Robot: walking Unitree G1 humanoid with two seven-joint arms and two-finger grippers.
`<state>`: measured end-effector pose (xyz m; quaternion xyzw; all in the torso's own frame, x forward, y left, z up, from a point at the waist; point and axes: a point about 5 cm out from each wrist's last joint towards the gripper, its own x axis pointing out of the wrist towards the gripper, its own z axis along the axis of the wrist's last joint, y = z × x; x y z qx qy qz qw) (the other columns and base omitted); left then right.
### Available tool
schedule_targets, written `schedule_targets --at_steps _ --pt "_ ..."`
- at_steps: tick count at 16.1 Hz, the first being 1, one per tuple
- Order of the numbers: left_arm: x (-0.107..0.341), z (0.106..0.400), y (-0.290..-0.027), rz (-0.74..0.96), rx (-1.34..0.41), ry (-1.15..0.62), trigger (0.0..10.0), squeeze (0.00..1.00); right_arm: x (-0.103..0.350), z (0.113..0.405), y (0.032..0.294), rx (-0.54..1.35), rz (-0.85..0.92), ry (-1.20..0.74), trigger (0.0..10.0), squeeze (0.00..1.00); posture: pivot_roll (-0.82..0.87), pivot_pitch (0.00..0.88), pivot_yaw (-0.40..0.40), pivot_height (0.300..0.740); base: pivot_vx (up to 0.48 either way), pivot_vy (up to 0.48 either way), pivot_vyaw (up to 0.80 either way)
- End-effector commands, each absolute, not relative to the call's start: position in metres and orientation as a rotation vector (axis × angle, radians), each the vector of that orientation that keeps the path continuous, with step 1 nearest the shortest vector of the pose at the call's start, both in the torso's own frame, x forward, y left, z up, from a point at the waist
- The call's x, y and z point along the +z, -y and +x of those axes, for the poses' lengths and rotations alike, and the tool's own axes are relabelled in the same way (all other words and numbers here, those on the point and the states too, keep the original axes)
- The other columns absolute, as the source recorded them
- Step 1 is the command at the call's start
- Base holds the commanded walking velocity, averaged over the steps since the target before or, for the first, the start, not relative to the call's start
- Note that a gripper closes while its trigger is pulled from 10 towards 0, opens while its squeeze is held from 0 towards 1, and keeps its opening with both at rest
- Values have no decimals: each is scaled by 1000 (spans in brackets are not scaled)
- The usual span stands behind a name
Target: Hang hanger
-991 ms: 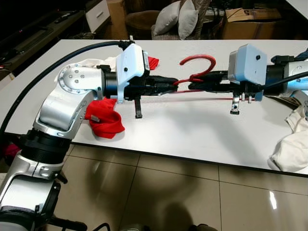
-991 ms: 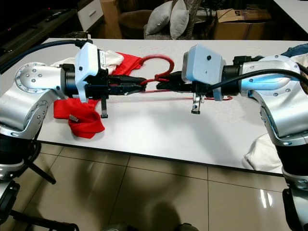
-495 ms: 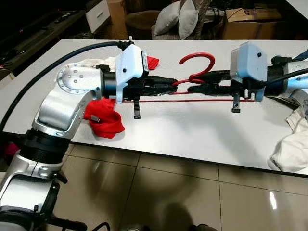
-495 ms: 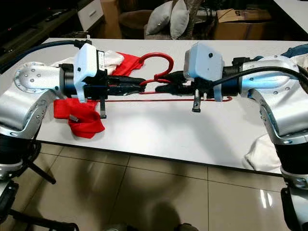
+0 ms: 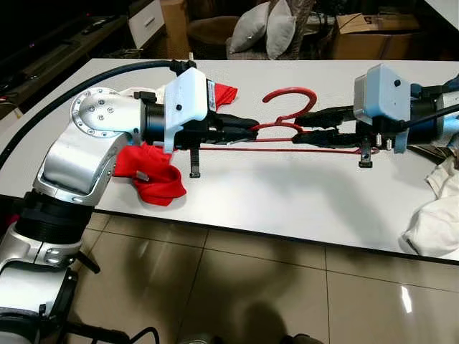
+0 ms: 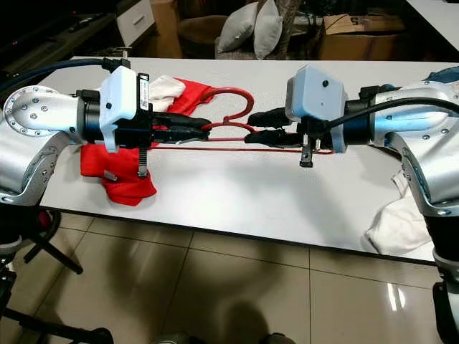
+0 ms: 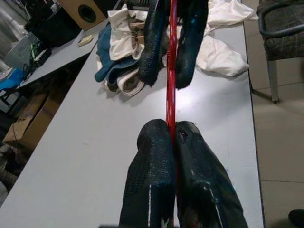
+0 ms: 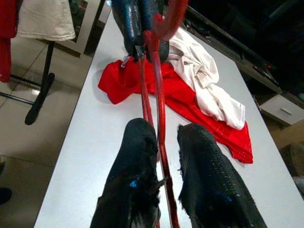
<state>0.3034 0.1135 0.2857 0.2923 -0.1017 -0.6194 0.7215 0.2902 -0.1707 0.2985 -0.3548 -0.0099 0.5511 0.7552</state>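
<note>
The red hanger (image 5: 287, 125) lay lengthwise above the white table (image 5: 251, 186), its bar running between the arms: left gripper (image 5: 252, 129) clenched on it, right gripper (image 5: 305, 129) slack around it.

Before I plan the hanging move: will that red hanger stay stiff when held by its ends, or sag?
Probably stiff: the red hanger spans straight between the left gripper and right gripper without drooping. Likely light, being thin wire. It could swivel in the fingers, since the bar is narrow.

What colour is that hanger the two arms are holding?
The hanger is red; its hook shows best in the left eye view.
</note>
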Motion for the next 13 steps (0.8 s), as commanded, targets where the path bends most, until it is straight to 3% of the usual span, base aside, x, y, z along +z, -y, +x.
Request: schedule_targets --at_steps 1,2,3,4,6,12,13 --pt "297 299 -110 674 -1387 264 0 0 299 290 165 1216 -788 33 10000 0 -145 0 106 740 0 0 0" --pt "298 298 -109 670 -1401 266 0 0 298 291 164 1210 -801 35 9451 0 -144 0 107 740 0 0 0" --pt "298 297 -109 673 -1406 264 0 0 297 292 164 1208 -804 34 6824 0 -144 0 107 740 0 0 0" --pt "298 297 -109 675 -1408 264 0 0 297 292 164 1208 -806 31 3451 0 -143 0 107 740 0 0 0" --pt "300 296 -109 669 -1413 269 0 0 295 294 164 1202 -821 22 0 0 -143 0 107 740 0 0 0" --pt "301 297 -113 673 -1397 258 0 0 296 296 163 1206 -816 29 0 0 -138 0 103 740 0 0 0" --pt "303 299 -114 646 -1365 265 10000 0 296 296 163 1205 -812 32 0 0 -138 0 103 740 0 0 0"
